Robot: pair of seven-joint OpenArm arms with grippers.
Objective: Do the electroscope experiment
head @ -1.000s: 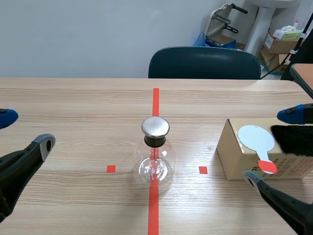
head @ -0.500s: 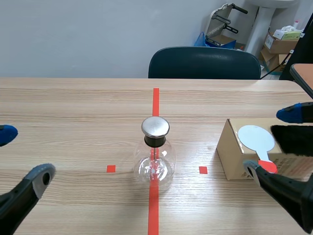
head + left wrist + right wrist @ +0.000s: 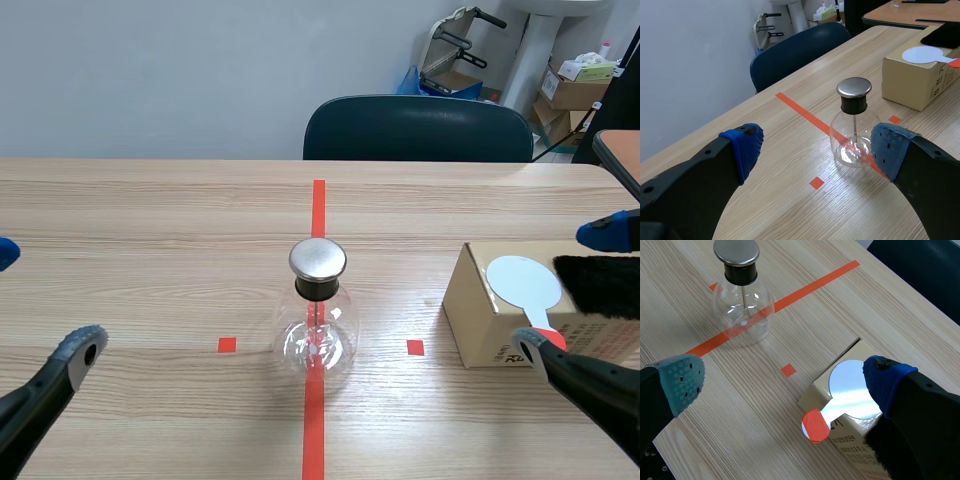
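Observation:
The electroscope, a round glass flask (image 3: pixel 317 335) with a black neck and a metal cap (image 3: pixel 318 258), stands on the red centre tape. To its right lies a cardboard box (image 3: pixel 476 318). On the box rest a white disc paddle (image 3: pixel 524 280) with a red handle and a black furry cloth (image 3: pixel 602 285). My left gripper (image 3: pixel 42 300) is open near the table's left edge, far from the flask (image 3: pixel 854 125). My right gripper (image 3: pixel 570 288) is open above the box, its fingers either side of the paddle (image 3: pixel 854 390). Neither holds anything.
A dark blue chair (image 3: pixel 418 128) stands behind the table's far edge. Boxes and other items sit on the floor at the back right. Small red tape squares mark the table on both sides of the flask (image 3: pixel 742 295).
My left gripper has drawn back toward the table's near left. My right gripper has shifted slightly to the right over the box. The flask, box and paddle have not moved.

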